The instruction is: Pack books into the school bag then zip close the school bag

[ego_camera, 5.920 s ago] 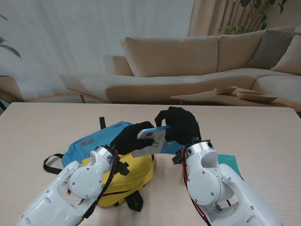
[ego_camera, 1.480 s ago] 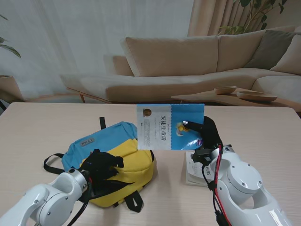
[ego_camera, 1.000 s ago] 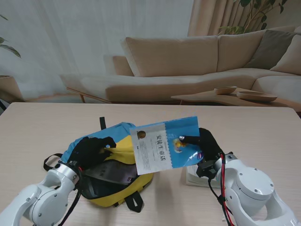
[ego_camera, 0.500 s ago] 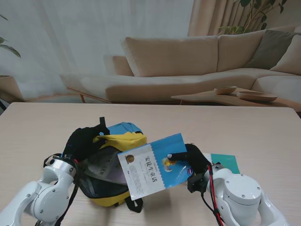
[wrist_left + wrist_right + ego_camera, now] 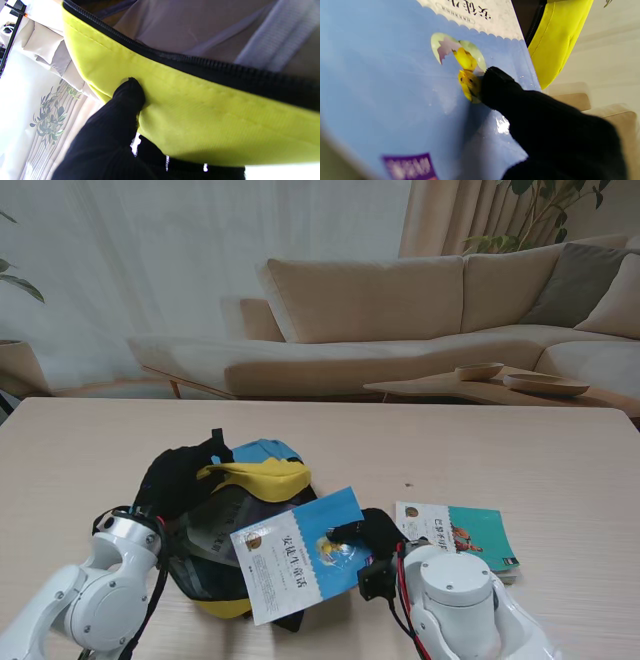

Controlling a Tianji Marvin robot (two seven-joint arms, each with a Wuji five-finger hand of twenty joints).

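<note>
The blue and yellow school bag lies left of centre with its main compartment held wide; a grey lining shows inside. My black-gloved left hand is shut on the bag's yellow flap and lifts it. My right hand is shut on a blue and white book, tilted, its white end over the bag's nearer rim. In the right wrist view my thumb presses the book's cover next to the yellow chick. A second book with a teal cover lies flat on the table to the right.
The wooden table stretches back toward a beige sofa. A low side table with shallow bowls stands behind at the right. The bag's black straps trail on its near side.
My right hand has carried the blue book down and to the left, from upright above the table to the bag's mouth. My left hand pulled the flap up, and the teal book came further into view.
</note>
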